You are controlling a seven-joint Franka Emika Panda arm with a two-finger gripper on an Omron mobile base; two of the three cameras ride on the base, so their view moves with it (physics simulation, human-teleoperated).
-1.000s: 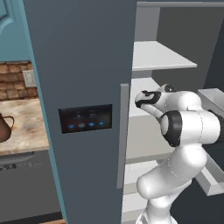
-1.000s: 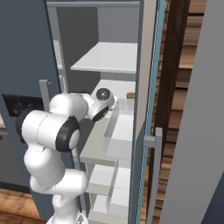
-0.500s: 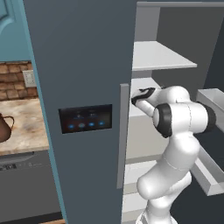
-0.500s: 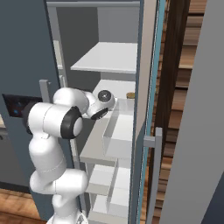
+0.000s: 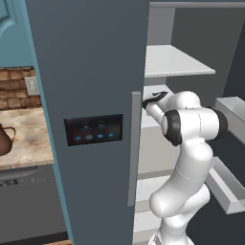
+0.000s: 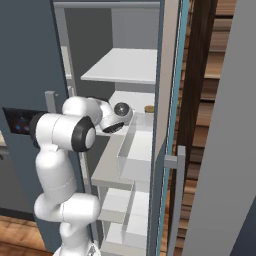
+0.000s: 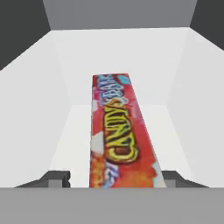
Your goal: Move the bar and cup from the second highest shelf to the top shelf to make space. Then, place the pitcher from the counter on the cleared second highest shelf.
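The bar (image 7: pixel 120 135) lies flat on the second highest shelf (image 7: pixel 52 144), lengthwise between the two tips of the pincer (image 7: pixel 116 179) and running straight away from them toward the back wall of the cabinet. Its red wrapper carries yellow lettering, and its far end is red with light-blue markings. In the hand view the pincer is released: its tips stand spread on either side of the bar's near end. There is a clear strip of bare shelf between one tip and the wrapper, while the other tip sits just beside the wrapper's edge. Whether that tip touches it cannot be told.

In the left base view the pincer (image 5: pixel 155 98) reaches into the open cabinet just under the top shelf (image 5: pixel 177 62), which is directly above it. In the right base view the same slab, the second highest shelf (image 6: pixel 132 100), extends beyond the hand. The cup (image 6: pixel 149 108) shows as a small tan shape near the shelf's far side, partly hidden behind a clear door bin (image 6: pixel 135 150).

Well off to the pincer's left, past the grey cabinet door (image 5: pixel 91 72) with its dark control panel (image 5: pixel 93 130), the pitcher (image 5: pixel 4 139) stands upright on the surface (image 5: pixel 28 139).
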